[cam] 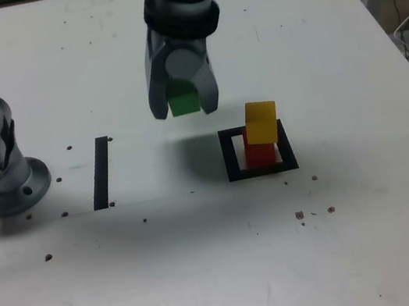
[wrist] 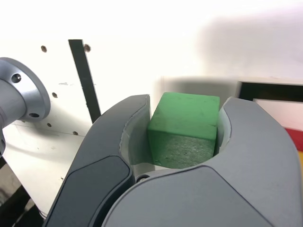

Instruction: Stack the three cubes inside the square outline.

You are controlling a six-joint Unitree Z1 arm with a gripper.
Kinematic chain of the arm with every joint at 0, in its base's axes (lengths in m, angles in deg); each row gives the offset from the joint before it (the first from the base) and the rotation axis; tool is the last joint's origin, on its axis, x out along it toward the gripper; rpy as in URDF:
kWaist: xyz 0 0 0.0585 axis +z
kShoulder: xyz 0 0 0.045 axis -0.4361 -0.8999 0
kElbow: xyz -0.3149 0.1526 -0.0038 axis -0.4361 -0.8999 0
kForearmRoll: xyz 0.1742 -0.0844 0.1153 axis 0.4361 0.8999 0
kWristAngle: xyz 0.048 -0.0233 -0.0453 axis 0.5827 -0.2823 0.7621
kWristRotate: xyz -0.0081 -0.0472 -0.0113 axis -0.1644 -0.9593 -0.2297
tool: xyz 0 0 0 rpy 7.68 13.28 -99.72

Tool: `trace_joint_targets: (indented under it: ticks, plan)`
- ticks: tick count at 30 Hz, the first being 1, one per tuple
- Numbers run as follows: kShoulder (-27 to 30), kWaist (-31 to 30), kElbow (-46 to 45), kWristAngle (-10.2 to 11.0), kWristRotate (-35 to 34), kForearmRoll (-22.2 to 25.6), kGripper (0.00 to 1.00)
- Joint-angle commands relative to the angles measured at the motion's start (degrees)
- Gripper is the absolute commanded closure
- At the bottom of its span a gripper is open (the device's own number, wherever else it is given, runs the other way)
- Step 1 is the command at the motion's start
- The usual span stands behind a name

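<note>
The hand (cam: 185, 107) grips the green cube (cam: 182, 99) above the bench's middle, beside the square outline (cam: 262, 170). I'd centre it over the yellow cube (cam: 262, 122) and release gently: that 2-cube stack sits crooked.

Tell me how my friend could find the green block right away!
Look at the white table and find the big grey pincer hanging above it. The green block is squeezed inside it, up in the air. The yellow block and red block sit stacked in the black square instead.
</note>
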Motion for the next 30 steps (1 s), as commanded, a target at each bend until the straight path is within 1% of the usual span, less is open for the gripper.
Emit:
trace_joint_targets:
  ticks: [1, 6, 13, 19, 24, 30]
  plan:
    - [-0.3, -0.5, 2.7, 0.6, 0.5, 2.1, 0.71]
    - [-1.5, -1.4, 8.6, 1.8, 1.8, 5.6, 0.72]
    - [-4.2, -2.6, 15.8, 2.1, 4.8, 9.2, 0.72]
    - [-6.8, -4.4, 22.2, 3.3, 7.7, 12.6, 0.72]
    - [-8.2, -5.6, 25.5, 3.7, 9.6, 14.5, 0.72]
    - [-9.8, -6.4, 27.6, 3.7, 11.3, 15.0, 0.72]
